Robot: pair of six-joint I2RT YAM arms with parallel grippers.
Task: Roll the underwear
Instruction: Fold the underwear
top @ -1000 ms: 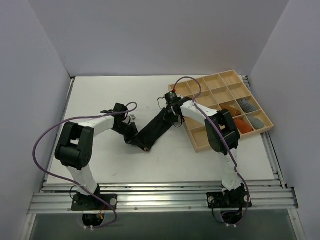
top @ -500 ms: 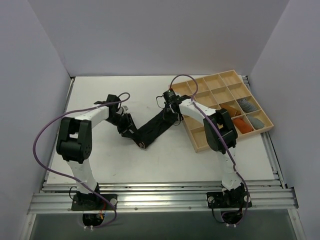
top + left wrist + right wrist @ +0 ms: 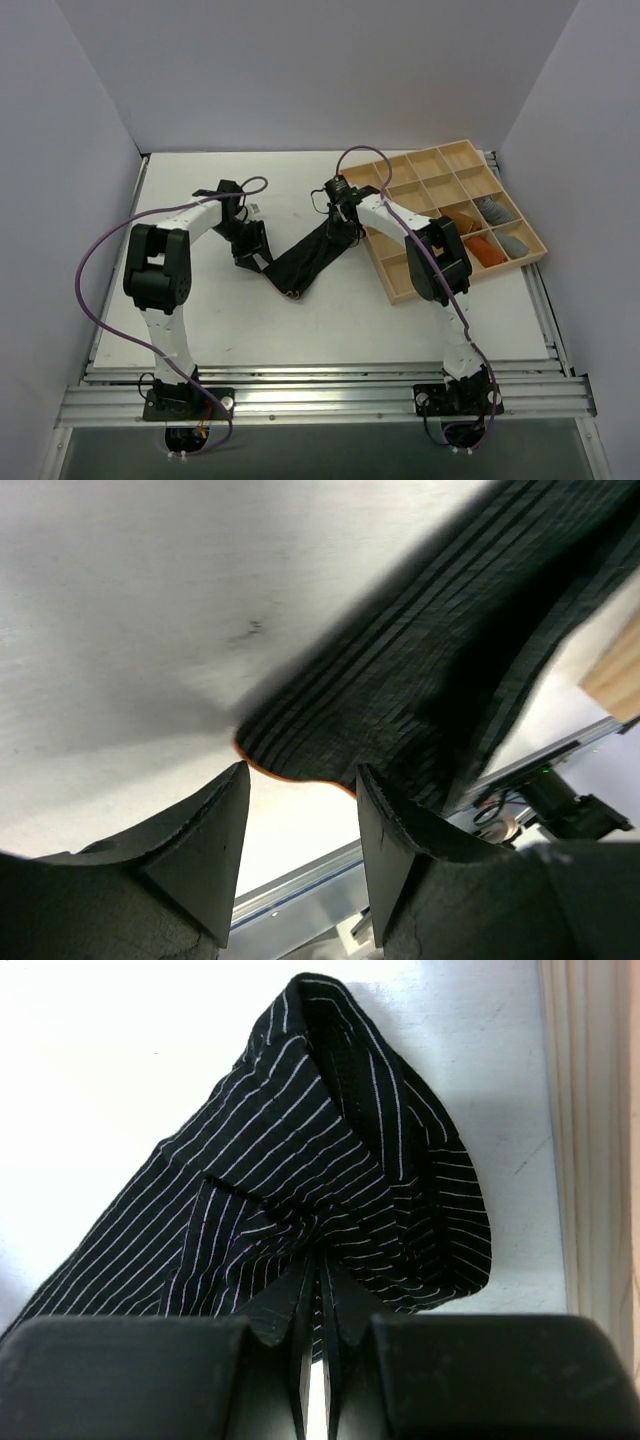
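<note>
The underwear [image 3: 310,258] lies as a long, narrow black strip slanting across the middle of the tabletop [image 3: 190,190], its far-right end just beside the wooden compartment tray [image 3: 432,190] and its near-left end pointing toward the arms. The right gripper [image 3: 318,1295] has its fingers closed tight on a fold of the striped fabric at the far-right end, pinning it close to the surface. Over the last second the left gripper [image 3: 302,780] has swung away to the left and farther from the near-left end. Its fingers now stand well apart with nothing between them, and the orange-edged corner of the cloth sits just ahead of the gap. That end also looks slacker and wider than it did. The garment seems laid out but not yet rolled, so the left fingers probably need a fresh hold on that corner before rolling can start.
</note>
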